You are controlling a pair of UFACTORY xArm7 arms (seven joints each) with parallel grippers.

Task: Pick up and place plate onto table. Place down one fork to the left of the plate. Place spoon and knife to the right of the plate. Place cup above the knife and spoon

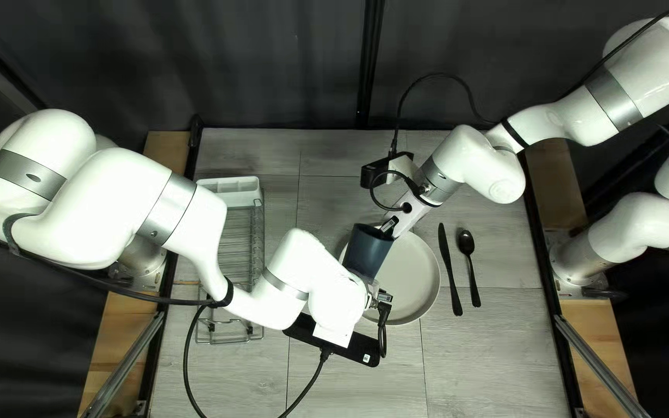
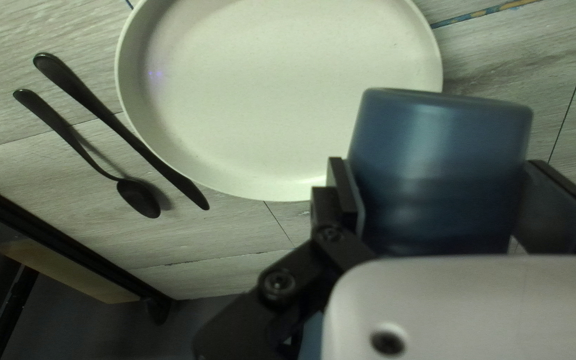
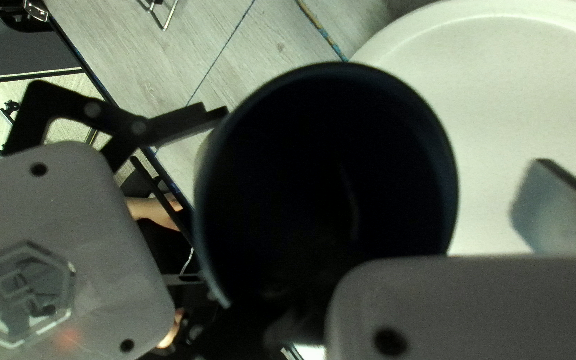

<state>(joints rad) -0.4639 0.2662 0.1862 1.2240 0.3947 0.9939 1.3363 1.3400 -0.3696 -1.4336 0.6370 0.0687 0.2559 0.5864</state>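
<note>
Closest to me, the trouble spot is the left gripper [image 2: 440, 171], clamped on the dark blue cup [image 2: 441, 137]. If I loosened it now, the cup could drop onto the plate [image 1: 409, 280], because my right gripper [image 1: 390, 224] has no grip of its own: it stands apart, one finger [image 3: 558, 208] clear of the cup's wall over the plate. I can't make out its other finger. The two grippers crowd each other here, so a careless swing of either wrist could knock them together or twist the cup loose.

The cup sits between the left gripper's fingers, in the right half of the left wrist view, its mouth filling the middle of the right wrist view. At the centre of the top left view it overlaps the plate's upper left edge.

Further out, the knife [image 1: 450, 271] and spoon [image 1: 467, 244] lie right of centre in that view, to the plate's right, with the spoon outermost. I judge the cup belongs beyond their upper ends. I can't see a fork; my left arm [image 1: 195, 224] may be hiding it. Past that arm, at left of the frame, stands a wire rack [image 1: 240, 240].
</note>
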